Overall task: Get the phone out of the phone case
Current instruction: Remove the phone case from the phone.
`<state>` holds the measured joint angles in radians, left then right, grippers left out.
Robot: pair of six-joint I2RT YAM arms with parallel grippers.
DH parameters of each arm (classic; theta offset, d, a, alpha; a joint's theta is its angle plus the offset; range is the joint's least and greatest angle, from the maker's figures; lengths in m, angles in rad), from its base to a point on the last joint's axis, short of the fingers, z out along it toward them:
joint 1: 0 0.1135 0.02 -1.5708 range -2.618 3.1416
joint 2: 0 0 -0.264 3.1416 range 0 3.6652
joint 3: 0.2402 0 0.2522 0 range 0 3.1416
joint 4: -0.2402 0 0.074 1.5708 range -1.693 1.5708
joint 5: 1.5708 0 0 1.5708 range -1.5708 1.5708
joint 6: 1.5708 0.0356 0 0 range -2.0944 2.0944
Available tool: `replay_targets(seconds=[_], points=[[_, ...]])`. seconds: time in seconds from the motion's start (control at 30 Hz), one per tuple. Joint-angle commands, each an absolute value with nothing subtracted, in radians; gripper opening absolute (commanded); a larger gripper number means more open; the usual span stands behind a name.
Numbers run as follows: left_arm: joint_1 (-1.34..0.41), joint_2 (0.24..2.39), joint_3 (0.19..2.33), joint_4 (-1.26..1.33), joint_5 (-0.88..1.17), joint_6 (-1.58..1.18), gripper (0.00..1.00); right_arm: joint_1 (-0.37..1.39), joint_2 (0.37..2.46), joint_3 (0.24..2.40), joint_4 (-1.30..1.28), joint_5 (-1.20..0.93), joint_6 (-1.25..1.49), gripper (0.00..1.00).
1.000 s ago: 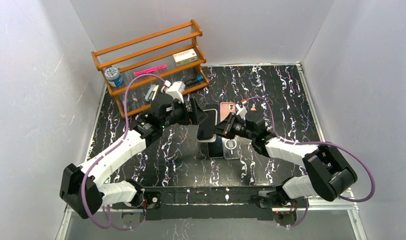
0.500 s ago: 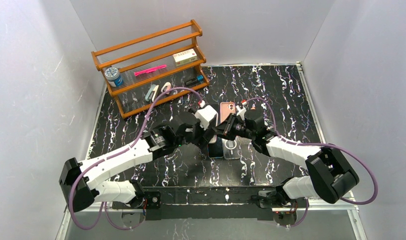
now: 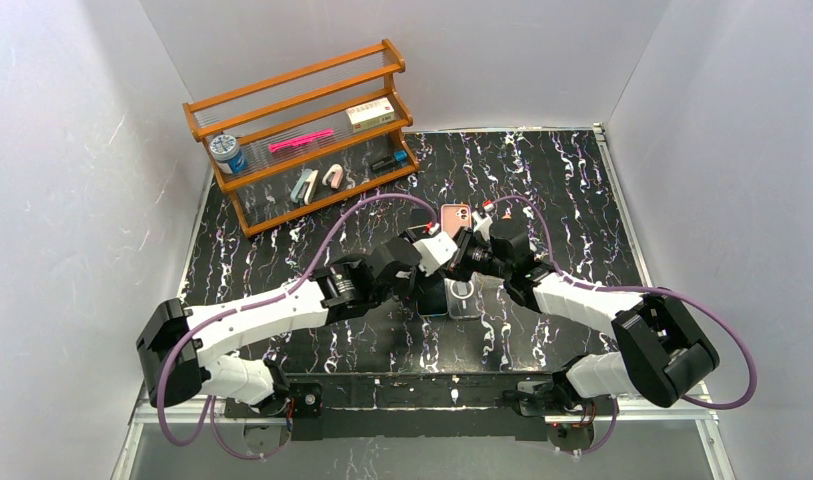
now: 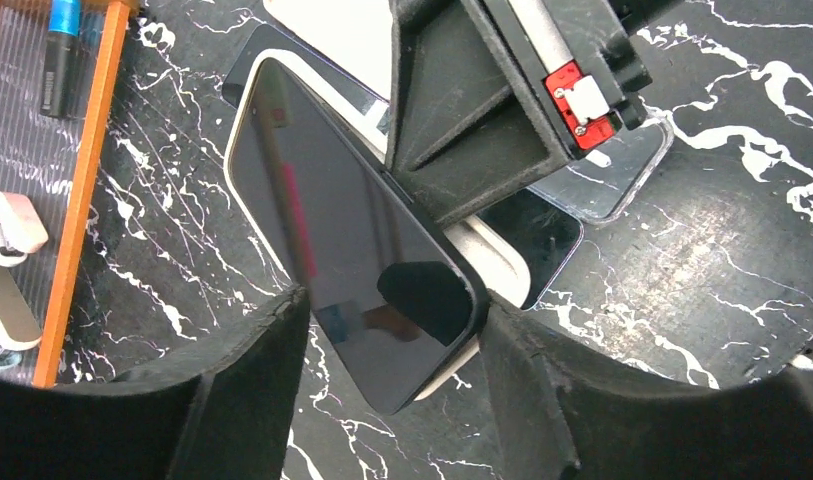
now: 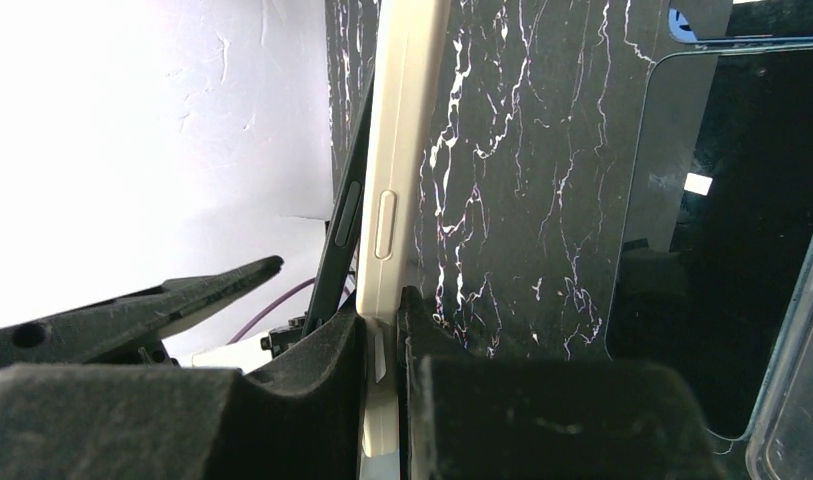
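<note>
Fingers [image 5: 282, 400] of my right gripper [image 5: 382, 310] were clenched on the long edge of the cream phone case [image 5: 397, 150], which I held on its side above the table, its side button facing my wrist camera. The black phone [image 4: 352, 250] parted from that case at one end, with its screen turned to the left. My left gripper [image 4: 392, 330] straddled the phone's near end, one finger just beside each long edge. I could not tell whether they pressed it.

Flat on the black marbled table [image 4: 702, 300] below lay a second dark phone [image 4: 537, 235], with a clear case [image 4: 627, 165] just right of it. A pink phone [image 3: 455, 214] lay farther back. A wooden rack [image 3: 302, 120] stood at the far left.
</note>
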<state>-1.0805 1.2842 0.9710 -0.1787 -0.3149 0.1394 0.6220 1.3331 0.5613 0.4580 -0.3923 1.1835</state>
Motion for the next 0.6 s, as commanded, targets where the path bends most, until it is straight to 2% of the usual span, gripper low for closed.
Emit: replay_targets(seconds=[0.0,0.2,0.33,0.4,0.53,0.57], points=[[-1.096,1.296,0.999,-0.139,-0.419,0.181,0.56,0.620,1.298,0.615,0.529,-0.419,1.200,0.01],[-1.101,1.328,0.968,-0.088,-0.470,0.209,0.52,0.620,1.303,0.617,0.530,-0.427,1.211,0.01],[-1.104,1.343,0.954,-0.060,-0.506,0.225,0.41,0.622,1.310,0.627,0.535,-0.441,1.218,0.01],[-1.107,1.344,0.949,-0.060,-0.511,0.225,0.30,0.621,1.309,0.626,0.534,-0.438,1.219,0.01],[-1.125,1.334,0.938,-0.060,-0.521,0.233,0.02,0.621,1.308,0.634,0.509,-0.408,1.208,0.01],[-1.135,1.327,0.936,-0.060,-0.528,0.235,0.00,0.621,1.309,0.637,0.503,-0.398,1.206,0.01]])
